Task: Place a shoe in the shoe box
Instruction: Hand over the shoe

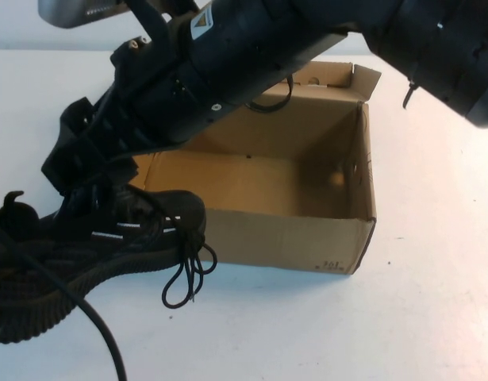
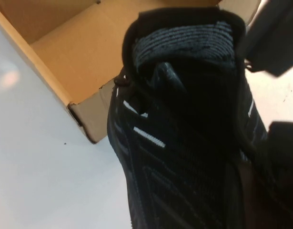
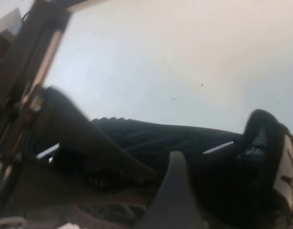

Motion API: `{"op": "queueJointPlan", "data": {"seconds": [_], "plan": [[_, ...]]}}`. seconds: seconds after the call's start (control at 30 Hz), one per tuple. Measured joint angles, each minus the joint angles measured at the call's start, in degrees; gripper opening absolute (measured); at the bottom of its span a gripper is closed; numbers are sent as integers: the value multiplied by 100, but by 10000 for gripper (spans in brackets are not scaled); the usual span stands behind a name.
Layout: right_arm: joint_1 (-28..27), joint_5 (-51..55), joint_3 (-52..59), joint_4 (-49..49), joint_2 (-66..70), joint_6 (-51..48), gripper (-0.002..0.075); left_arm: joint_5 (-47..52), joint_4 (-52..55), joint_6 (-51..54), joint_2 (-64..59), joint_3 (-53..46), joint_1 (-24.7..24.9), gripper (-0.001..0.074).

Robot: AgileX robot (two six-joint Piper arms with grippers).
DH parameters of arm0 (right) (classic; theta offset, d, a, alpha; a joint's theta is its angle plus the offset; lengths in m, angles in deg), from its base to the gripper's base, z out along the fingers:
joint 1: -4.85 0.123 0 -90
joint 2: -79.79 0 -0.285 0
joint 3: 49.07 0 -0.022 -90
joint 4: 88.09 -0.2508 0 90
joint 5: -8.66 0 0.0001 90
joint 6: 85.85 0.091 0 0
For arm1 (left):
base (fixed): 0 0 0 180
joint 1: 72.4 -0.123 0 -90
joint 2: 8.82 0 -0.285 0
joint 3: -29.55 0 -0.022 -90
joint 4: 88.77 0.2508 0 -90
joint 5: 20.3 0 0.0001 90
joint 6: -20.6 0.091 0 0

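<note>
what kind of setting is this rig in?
Likely a lab tabletop test bench: plain white table, only an open shoe box and a black shoe as props, both arms overhead, left gripper at the shoe.

Shoe [image 1: 109,238]: black knit sneaker, white dashes along its sides, ribbed dark sole, dark laces hanging loose in loops off the front. Held tilted in the air by the left gripper above the table's near left, just off the box's near left corner, part hidden under the right gripper.

Shoe box [image 1: 291,238]: plain brown cardboard, rectangular, open on top, flaps upright at the far end, inside bare; small print at the near right lower corner. Sits mid-table.
</note>
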Motion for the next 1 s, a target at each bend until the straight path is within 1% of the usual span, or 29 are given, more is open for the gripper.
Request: {"op": "queueJointPlan", "data": {"seconds": [0.2, 0.4, 0.53, 0.67, 0.83, 1.0], "plan": [[0, 75, 0, 152, -279, -1195, 518, 10, 0, 331, 0, 0, 0, 34], [-145, 124, -9, 697, -705, -1577, 519, 41, -322, 740, 0, 306, 0, 34], [-343, 359, -9, 828, -884, -1938, 519, 54, -669, 980, 0, 669, 0, 33], [-417, 759, -9, 882, -1001, -2505, 519, 71, -907, 1165, 0, 999, 0, 33], [-417, 892, -9, 895, -1151, -3209, 519, 457, -1098, 1423, 0, 1211, 0, 33], [-417, 892, -9, 917, -1289, -3298, 518, 973, -1200, 1572, 0, 1238, 0, 33]]}}
